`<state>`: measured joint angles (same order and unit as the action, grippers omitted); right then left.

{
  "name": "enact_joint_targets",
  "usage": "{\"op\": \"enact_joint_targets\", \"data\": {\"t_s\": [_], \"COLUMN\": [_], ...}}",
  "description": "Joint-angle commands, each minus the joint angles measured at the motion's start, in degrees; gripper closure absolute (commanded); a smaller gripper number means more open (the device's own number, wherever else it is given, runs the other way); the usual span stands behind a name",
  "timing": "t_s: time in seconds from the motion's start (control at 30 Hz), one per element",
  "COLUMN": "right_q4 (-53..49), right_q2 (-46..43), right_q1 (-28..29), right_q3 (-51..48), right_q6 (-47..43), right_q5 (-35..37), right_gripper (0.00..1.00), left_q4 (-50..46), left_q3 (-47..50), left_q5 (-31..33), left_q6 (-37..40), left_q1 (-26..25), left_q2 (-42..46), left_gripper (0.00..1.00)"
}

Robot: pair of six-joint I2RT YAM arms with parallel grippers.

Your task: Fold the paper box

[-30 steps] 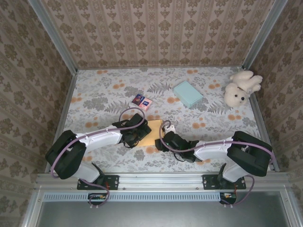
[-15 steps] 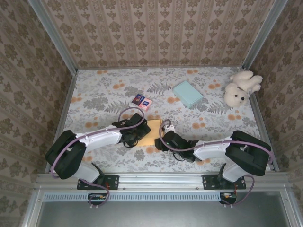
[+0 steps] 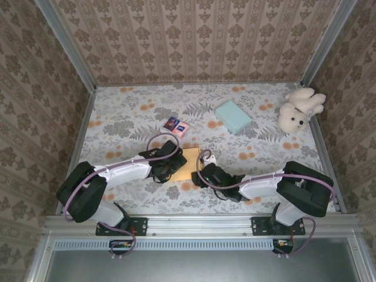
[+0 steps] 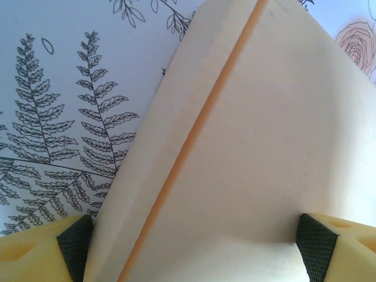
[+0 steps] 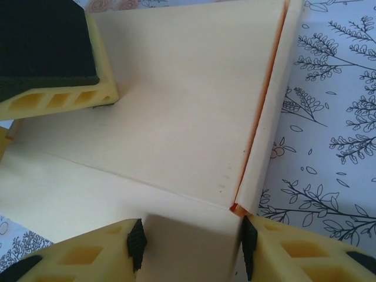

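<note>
The paper box [image 3: 189,163] lies flat and tan on the table between the two arms. From close up it is cream card with an orange seam [image 4: 194,126]. My left gripper [image 3: 174,162] sits over its left part, open, with black pads [image 4: 73,247] far apart on either side of a panel. My right gripper [image 3: 205,172] is at its right edge, and the pads [image 5: 136,244] press on both sides of a folded flap [image 5: 191,235]. A raised side strip [image 5: 267,117] stands along the right edge. The left gripper's finger [image 5: 50,56] rests on the box's left part.
A light blue box [image 3: 232,116] and two small packets, one dark and one pink, lie farther back. A white plush bear [image 3: 298,109] sits at the far right corner. Patterned walls close in the table [image 3: 117,123] on three sides.
My right gripper has crept slightly left along the box's edge. The left gripper and the box stay put.
</note>
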<state>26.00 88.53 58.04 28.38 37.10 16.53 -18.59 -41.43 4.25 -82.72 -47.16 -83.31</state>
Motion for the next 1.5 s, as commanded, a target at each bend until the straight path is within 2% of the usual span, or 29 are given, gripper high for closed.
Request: {"op": "enact_joint_targets", "data": {"t_s": [0.0,0.5,0.97,1.47], "right_q4": [-2.00,-0.17,0.71,2.39], "right_q2": [2.57,3.91,1.12,2.52], "right_q1": [0.40,0.54,0.94,1.11], "right_q3": [-1.40,-2.38,-4.83,-5.92], "right_q6": [-1.74,-1.75,-1.20,-0.77], "right_q5": [1.44,1.46,1.61,1.21], "right_gripper": [0.50,0.49,0.48,0.50], "left_q4": [-10.32,-10.24,-10.33,-10.13], "left_q3": [3.29,3.55,3.96,4.41], "left_q5": [-1.18,-1.26,-1.09,-1.26], "left_q6": [0.36,0.41,0.70,0.89], "left_q1": [0.15,0.45,1.15,1.53], "left_q2": [-3.74,-3.54,-3.45,-3.55], "left_gripper": [0.10,0.10,0.10,0.10]}}
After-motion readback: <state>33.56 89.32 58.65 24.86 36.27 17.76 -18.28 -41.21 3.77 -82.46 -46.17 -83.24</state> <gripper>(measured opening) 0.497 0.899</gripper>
